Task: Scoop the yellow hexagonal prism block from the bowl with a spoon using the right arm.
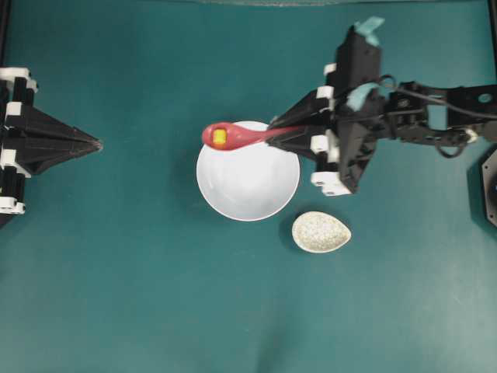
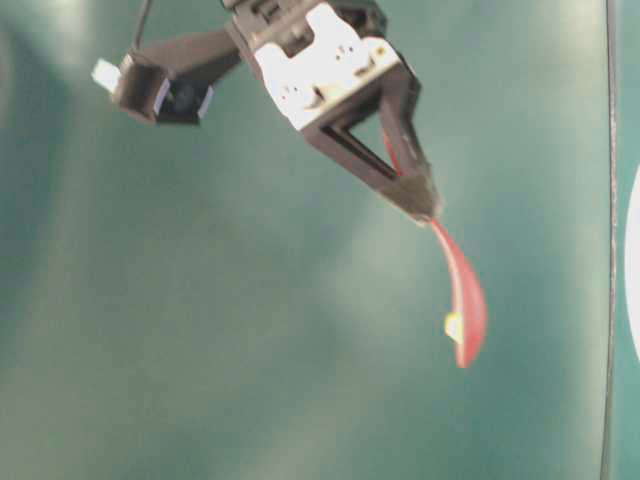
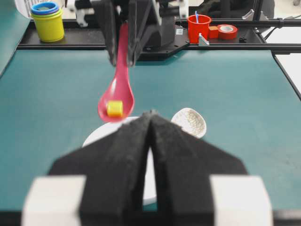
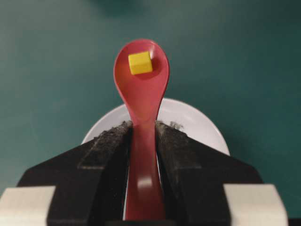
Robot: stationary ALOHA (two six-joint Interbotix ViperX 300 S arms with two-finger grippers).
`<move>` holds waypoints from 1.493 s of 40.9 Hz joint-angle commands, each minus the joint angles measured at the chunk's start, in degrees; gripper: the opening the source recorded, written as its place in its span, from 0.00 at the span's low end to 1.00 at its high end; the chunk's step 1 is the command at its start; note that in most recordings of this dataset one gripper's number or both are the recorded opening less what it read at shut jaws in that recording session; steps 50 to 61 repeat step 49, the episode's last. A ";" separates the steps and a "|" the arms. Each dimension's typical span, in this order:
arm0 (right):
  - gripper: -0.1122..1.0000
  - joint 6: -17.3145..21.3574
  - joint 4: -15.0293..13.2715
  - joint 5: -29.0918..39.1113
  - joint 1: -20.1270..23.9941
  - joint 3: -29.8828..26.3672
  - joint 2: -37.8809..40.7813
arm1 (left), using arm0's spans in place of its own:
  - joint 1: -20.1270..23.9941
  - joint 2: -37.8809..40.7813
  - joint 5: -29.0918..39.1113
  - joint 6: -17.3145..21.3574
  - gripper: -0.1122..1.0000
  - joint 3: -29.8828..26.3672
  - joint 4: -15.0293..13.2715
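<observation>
The pink-red spoon hangs above the far left rim of the white bowl, and my right gripper is shut on its handle. The yellow hexagonal prism block lies in the spoon's scoop. In the right wrist view the spoon runs out between the jaws, with the block in the scoop and the bowl below. The left wrist view shows the spoon, the block and the bowl. My left gripper rests shut at the left edge, holding nothing.
A small speckled egg-shaped spoon rest lies on the teal table just right of the bowl's near side. Beyond the table's far edge stand stacked yellow and blue cups, a red cup and a tape roll.
</observation>
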 commanded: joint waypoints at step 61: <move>0.31 0.00 -0.09 -6.59 0.26 2.20 -5.27 | 0.09 0.35 0.88 0.00 0.09 -1.14 0.18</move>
